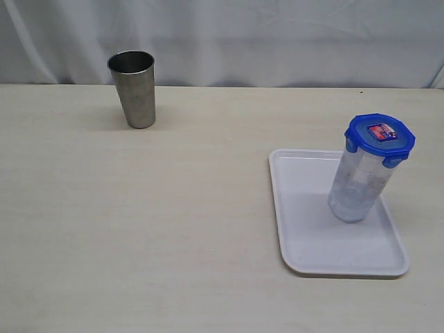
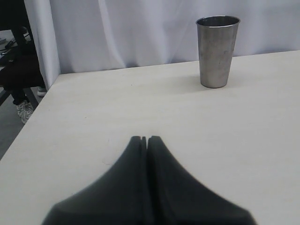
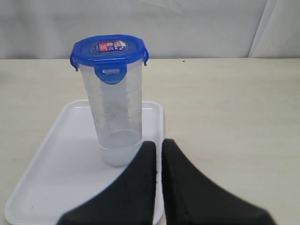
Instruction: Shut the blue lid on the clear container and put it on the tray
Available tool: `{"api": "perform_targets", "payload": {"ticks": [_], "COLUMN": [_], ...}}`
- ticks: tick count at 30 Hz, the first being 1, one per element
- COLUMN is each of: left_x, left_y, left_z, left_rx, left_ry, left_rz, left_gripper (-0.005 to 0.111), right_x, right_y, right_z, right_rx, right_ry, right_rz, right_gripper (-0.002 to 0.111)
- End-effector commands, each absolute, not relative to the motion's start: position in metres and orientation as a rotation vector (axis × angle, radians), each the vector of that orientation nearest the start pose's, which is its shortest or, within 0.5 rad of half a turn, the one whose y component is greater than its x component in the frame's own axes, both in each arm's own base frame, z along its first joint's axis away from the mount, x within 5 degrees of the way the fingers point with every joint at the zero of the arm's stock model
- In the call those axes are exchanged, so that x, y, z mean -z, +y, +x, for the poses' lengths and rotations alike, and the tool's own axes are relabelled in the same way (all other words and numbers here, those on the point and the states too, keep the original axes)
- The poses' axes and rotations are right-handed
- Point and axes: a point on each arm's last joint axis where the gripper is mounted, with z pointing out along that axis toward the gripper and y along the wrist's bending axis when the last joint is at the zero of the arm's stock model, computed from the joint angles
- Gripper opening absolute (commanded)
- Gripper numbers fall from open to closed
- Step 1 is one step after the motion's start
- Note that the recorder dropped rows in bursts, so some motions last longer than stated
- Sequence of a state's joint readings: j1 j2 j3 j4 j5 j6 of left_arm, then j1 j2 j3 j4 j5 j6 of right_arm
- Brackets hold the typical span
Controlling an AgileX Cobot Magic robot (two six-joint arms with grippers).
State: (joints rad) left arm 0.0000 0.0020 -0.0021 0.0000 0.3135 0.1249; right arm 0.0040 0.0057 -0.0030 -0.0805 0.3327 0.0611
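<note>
Counter (image 1: 173, 243) is carrying the tray (image 1: 305, 239), where the clear container (image 1: 357, 187) is standing upright under the blue lid (image 1: 380, 135), close ahead of the closed, empty right gripper (image 3: 158, 143), while the left gripper (image 2: 144, 138), pressed together, is sitting well apart.

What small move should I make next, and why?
Probably none, beyond parking both arms. The lid sits on the container, the flap facing the right wrist camera looks folded down, and the container stands upright inside the tray. The right end effector and left end effector are shut and touch nothing.
</note>
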Motion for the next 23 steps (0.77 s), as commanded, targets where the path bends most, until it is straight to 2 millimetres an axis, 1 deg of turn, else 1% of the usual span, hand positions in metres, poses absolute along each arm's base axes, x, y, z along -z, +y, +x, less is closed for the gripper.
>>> {"api": "perform_targets", "payload": {"ticks": [1,23], "left_x": [-0.1858,-0.1866], "left_y": [0.0,0.0], "left_z": [0.0544,0.0545], "left_rx": [-0.091,-0.091], "left_ry": [1.784,1.774], "left_rz": [0.113,0.112], "left_gripper": [0.0,0.0], "right_x": [-0.1831,-0.1831], "right_y": [-0.0025,-0.0025], "right_z": [0.0537,0.0537], "right_rx": [0.037,0.037], "right_ry": [1.817,1.817], "right_rz": [0.002,0.002], "right_gripper": [0.005,0.005]}}
